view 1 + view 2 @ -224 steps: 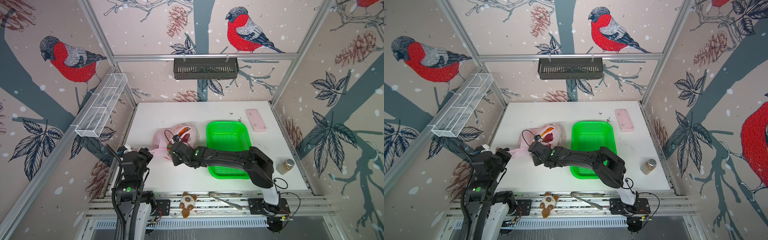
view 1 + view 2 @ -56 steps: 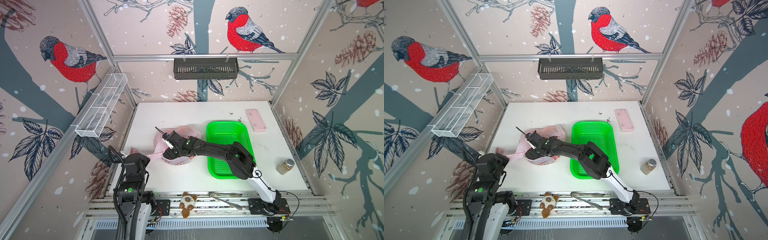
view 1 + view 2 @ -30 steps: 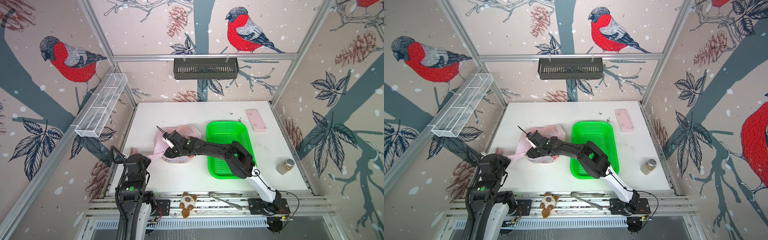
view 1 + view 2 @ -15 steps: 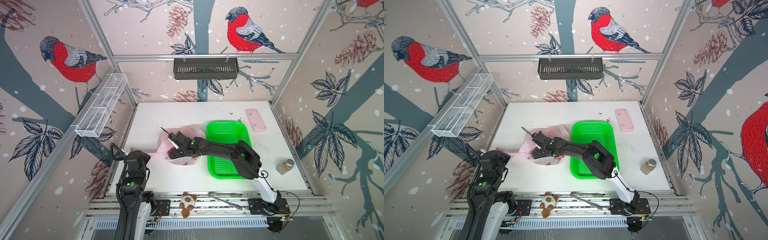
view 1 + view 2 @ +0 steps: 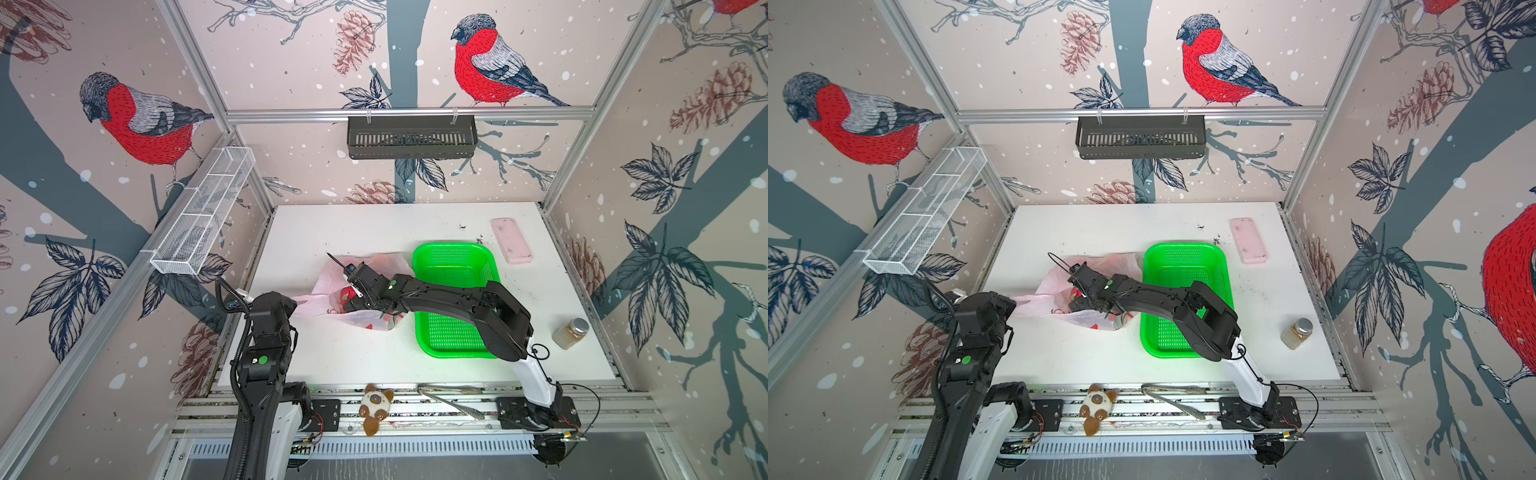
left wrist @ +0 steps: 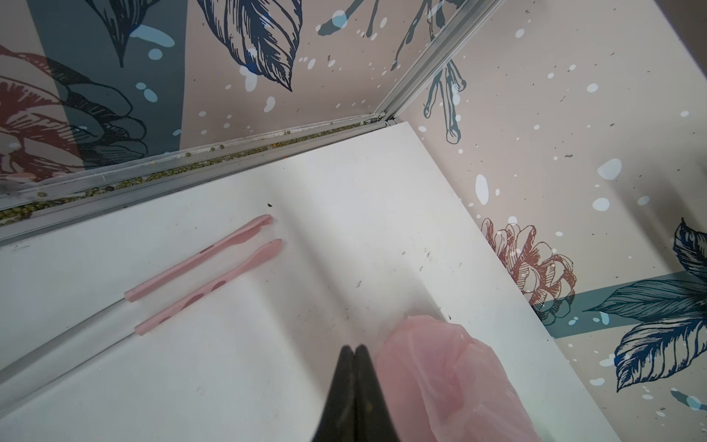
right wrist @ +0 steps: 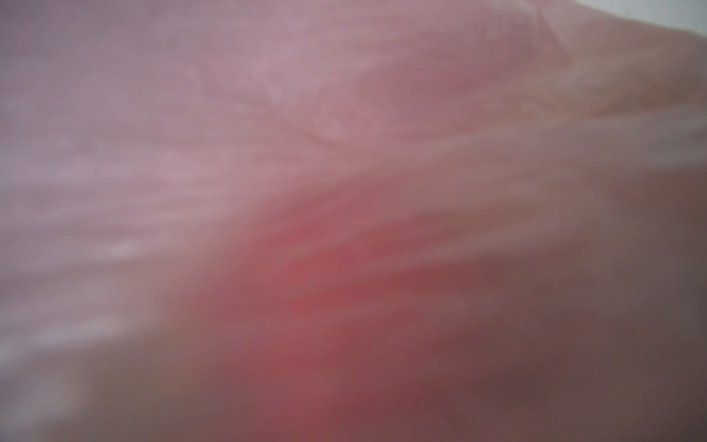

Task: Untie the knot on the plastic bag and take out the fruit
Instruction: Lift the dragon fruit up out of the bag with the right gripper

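Note:
The plastic bag [image 5: 376, 266] [image 5: 1100, 266] lies crumpled left of the table's middle, pale pink with red prints. One handle is stretched left to my left gripper [image 5: 292, 302], whose fingertips [image 6: 354, 349] are pressed together, with bunched pink plastic [image 6: 440, 367] right beside them. My right gripper [image 5: 353, 303] [image 5: 1079, 305] reaches inside the bag's mouth. Its wrist view is filled with blurred pink plastic [image 7: 267, 153], so its jaws do not show there. Something red [image 5: 345, 296] shows in the mouth beside it. The rest of the fruit is hidden, and no knot is visible.
A green perforated basket [image 5: 424, 266] stands right of the bag, under my right arm. A pink slab [image 5: 511, 241] lies at the back right, a small jar [image 5: 570, 332] at the right edge. Two pink-tipped rods [image 6: 214, 264] lie near the left wall. A plush toy [image 5: 376, 407] sits on the front rail.
My right gripper has shifted a little to the right inside the bag, and the arm's elbow swung right. The left gripper stays shut, with the handle still stretched towards it.

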